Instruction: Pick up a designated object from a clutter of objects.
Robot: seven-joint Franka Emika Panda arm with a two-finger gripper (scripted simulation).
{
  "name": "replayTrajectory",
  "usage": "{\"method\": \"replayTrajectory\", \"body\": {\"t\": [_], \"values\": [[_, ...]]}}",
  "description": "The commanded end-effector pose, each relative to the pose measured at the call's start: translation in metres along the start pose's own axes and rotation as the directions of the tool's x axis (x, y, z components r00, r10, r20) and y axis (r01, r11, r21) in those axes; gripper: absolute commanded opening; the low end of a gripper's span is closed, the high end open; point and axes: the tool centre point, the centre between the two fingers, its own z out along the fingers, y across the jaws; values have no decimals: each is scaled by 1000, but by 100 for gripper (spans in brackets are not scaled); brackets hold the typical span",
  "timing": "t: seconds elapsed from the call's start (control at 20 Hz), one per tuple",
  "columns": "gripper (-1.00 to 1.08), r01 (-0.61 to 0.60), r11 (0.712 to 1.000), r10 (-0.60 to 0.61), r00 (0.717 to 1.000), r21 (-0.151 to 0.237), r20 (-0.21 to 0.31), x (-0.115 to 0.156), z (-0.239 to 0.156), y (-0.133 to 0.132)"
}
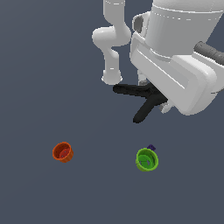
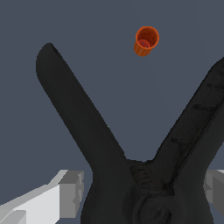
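The black spring clamp (image 1: 131, 89) lies with its two splayed handles pointing to the exterior view's left and lower left. Its red tip is hidden under my hand. My gripper (image 1: 160, 104) sits over the clamp's pivot end. In the wrist view the clamp (image 2: 109, 153) fills the frame as a black V, and my gripper (image 2: 144, 192) straddles its pivot. One finger (image 2: 70, 192) is at one side of the clamp and the other finger (image 2: 215, 187) is at the opposite side, with a narrow gap showing between the left finger and the clamp.
A small orange cup (image 1: 63, 152) stands at the exterior view's lower left and also shows in the wrist view (image 2: 145, 40). A small green cup (image 1: 147, 159) stands at the lower right with a tiny purple item (image 1: 151, 147) just behind it.
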Motion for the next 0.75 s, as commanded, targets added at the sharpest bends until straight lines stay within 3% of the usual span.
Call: {"method": "replayTrajectory", "body": {"t": [0.0, 0.7], "values": [[-100, 0, 1000, 0, 1000, 2, 0, -3, -9, -7], [-100, 0, 1000, 0, 1000, 2, 0, -8, -25, -22]]}}
